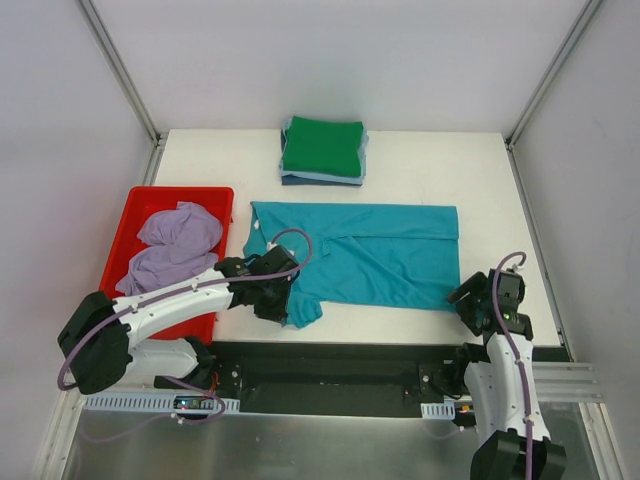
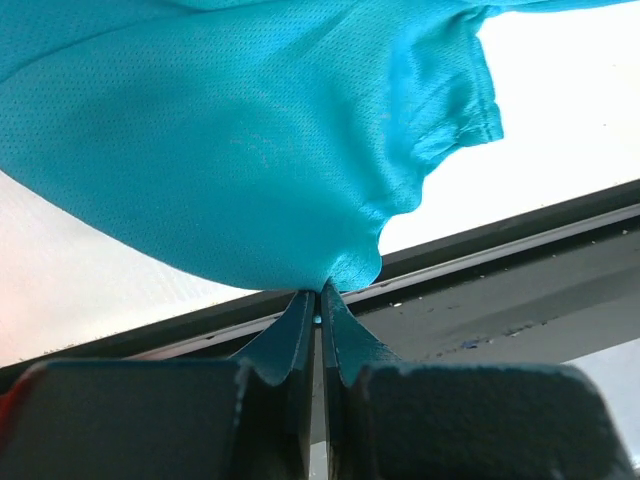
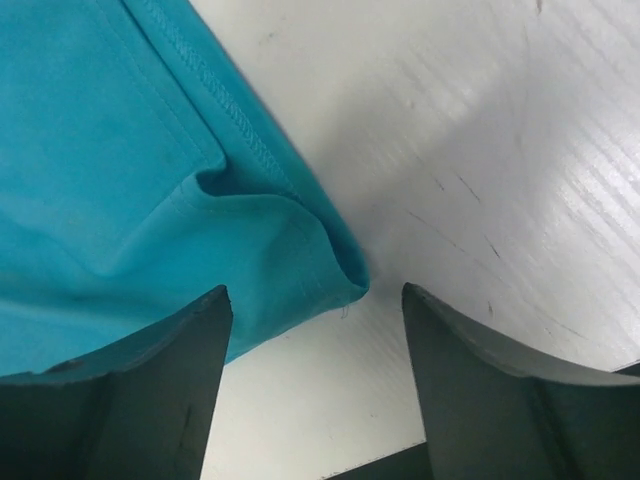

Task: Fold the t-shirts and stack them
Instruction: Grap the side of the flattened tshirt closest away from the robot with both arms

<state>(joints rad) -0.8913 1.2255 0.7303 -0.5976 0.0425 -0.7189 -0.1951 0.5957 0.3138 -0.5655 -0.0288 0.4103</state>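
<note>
The teal t-shirt (image 1: 370,250) lies spread across the middle of the white table. My left gripper (image 1: 288,296) is shut on its near left edge beside the sleeve; the left wrist view shows the cloth (image 2: 250,150) pinched at the fingertips (image 2: 320,292). My right gripper (image 1: 464,303) is open at the shirt's near right corner; in the right wrist view that corner (image 3: 335,275) sits between the fingers (image 3: 190,340). A folded stack with a green shirt (image 1: 322,146) on top, over light blue and dark blue ones, lies at the back. A lavender shirt (image 1: 175,245) lies crumpled in the red tray.
The red plastic tray (image 1: 140,203) stands at the left edge of the table. A black rail (image 1: 340,355) runs along the table's near edge. Grey walls with metal frame posts close in the sides.
</note>
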